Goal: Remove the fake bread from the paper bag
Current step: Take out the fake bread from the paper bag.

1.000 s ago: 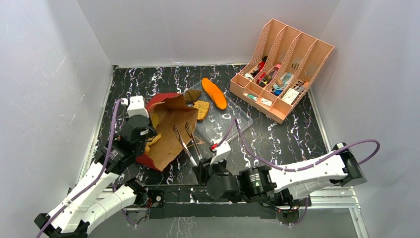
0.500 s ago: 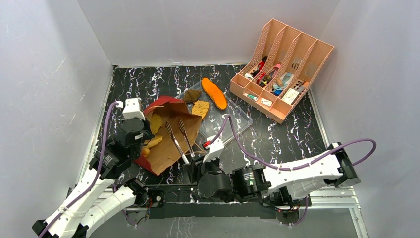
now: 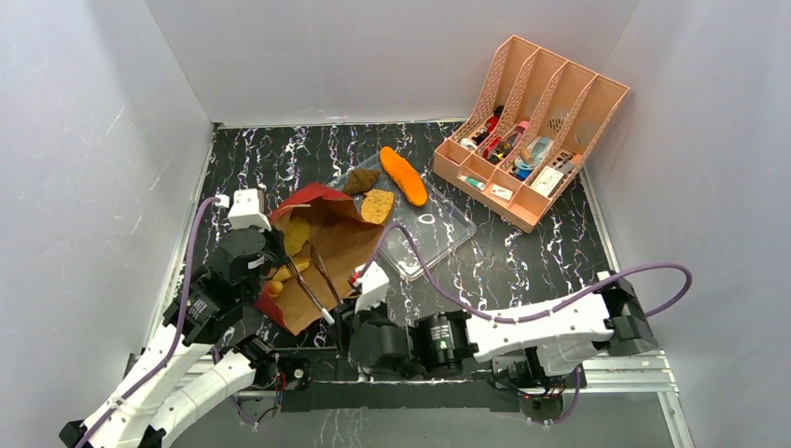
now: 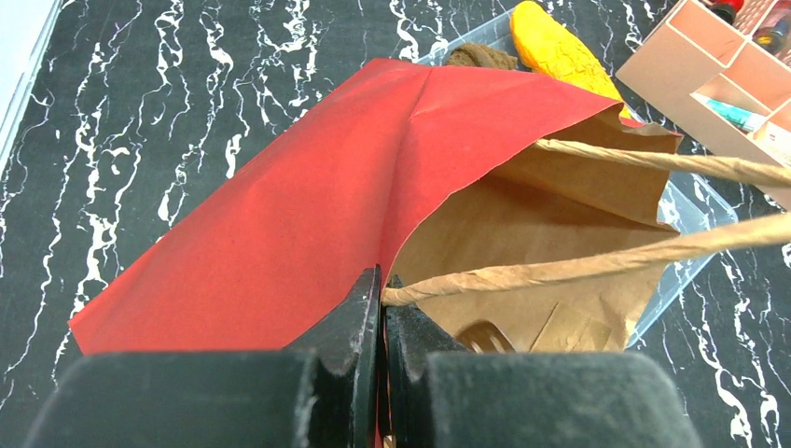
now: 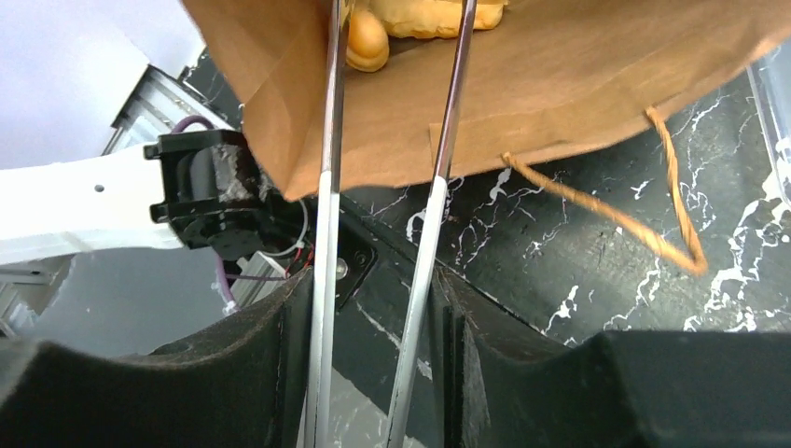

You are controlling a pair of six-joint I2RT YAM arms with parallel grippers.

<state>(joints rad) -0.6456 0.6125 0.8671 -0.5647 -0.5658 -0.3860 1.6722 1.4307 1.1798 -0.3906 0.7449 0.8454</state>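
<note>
The paper bag, red outside and brown inside, lies open on the table. My left gripper is shut on its rim where a twisted handle joins, as the left wrist view shows. My right gripper holds metal tongs whose open tips reach into the bag. Inside lie a tan round piece and a yellow-tan piece, which sits between the tong arms in the right wrist view. An orange loaf, a tan slice and a dark lump lie on the clear tray.
A pink desk organizer with small items stands at the back right. The bag's second handle lies loose on the black marbled table. White walls close in left, back and right.
My right arm has moved left and carried the tongs' tips into the bag toward the bread pieces. My left gripper has kept its hold on the bag's rim and shifted slightly.
</note>
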